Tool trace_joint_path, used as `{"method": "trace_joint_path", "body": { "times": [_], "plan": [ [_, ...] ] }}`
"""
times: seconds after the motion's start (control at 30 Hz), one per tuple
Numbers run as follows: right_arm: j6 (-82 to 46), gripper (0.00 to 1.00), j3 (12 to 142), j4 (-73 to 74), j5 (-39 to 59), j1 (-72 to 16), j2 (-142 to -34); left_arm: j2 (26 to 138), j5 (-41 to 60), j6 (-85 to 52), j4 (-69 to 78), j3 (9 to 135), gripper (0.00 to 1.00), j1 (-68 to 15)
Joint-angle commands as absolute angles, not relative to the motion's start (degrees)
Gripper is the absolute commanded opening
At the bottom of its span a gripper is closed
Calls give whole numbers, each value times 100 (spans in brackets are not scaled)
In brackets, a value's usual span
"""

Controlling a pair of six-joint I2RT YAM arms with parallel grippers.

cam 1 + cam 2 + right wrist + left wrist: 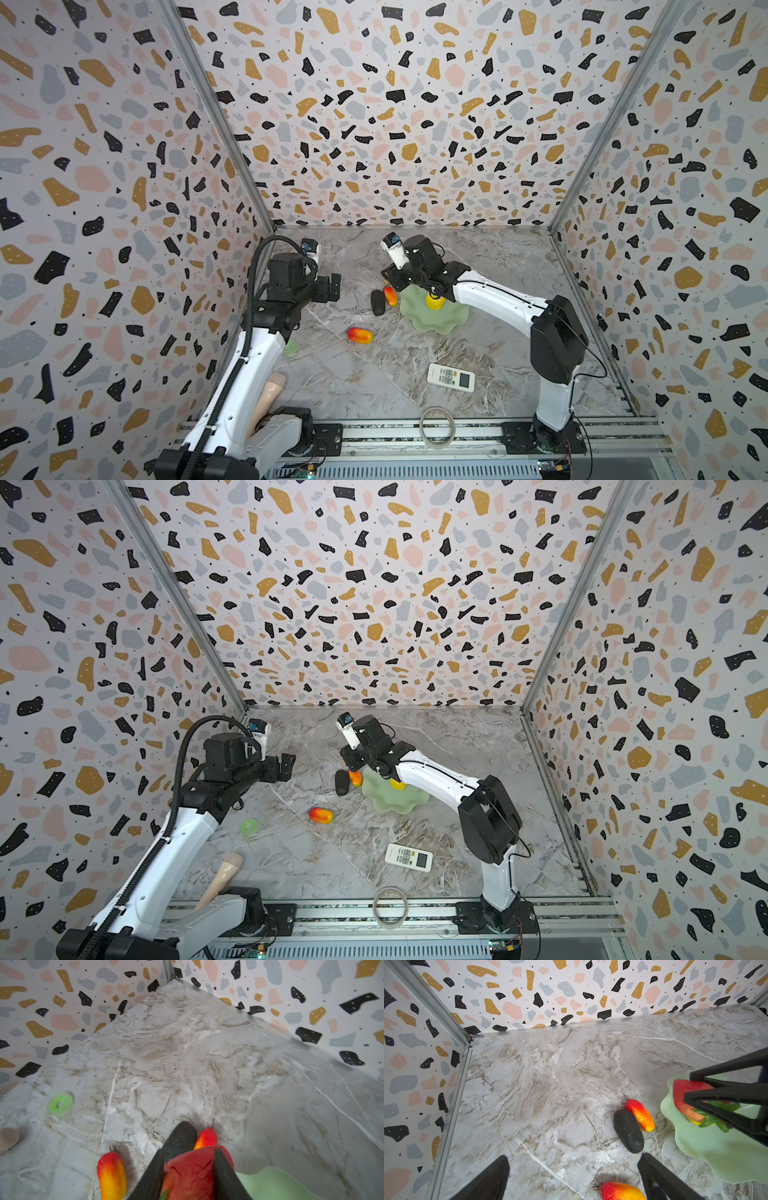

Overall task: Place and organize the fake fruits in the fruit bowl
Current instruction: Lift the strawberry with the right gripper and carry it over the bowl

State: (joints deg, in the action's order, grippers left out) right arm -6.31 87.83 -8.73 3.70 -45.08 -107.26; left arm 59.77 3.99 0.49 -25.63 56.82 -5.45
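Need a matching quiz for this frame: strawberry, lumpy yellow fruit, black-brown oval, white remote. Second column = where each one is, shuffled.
Things:
1. strawberry
2. lumpy yellow fruit
3. black-brown oval
4. white remote

Places:
A. lying loose in the fruit bowl
B. alone on the table, nearer the front
C. clamped in the right gripper
D. on the table, right beside a red-orange oval

Pairs: 1-C, 2-A, 3-D, 4-B
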Motion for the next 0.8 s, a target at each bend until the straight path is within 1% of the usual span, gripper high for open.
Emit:
{"method": "trace_joint_path", "body": {
  "times": [0.0,0.2,0.63,0.77],
  "plan": [
    [-567,9,8184,-742,141,-4332,-10314,5941,428,112,-2394,5643,100,-519],
    [-468,8,7455,-396,220,-4208,-10161,5872,461,106,-2373,5634,100,-519],
    [-457,8,6969,-114,-26,-4201,-10338,5889,511,89,-2353,5625,100,-519],
    [-457,11,6908,-45,-26,-4192,-10344,5889,522,93,-2347,5625,99,-519]
  ]
}}
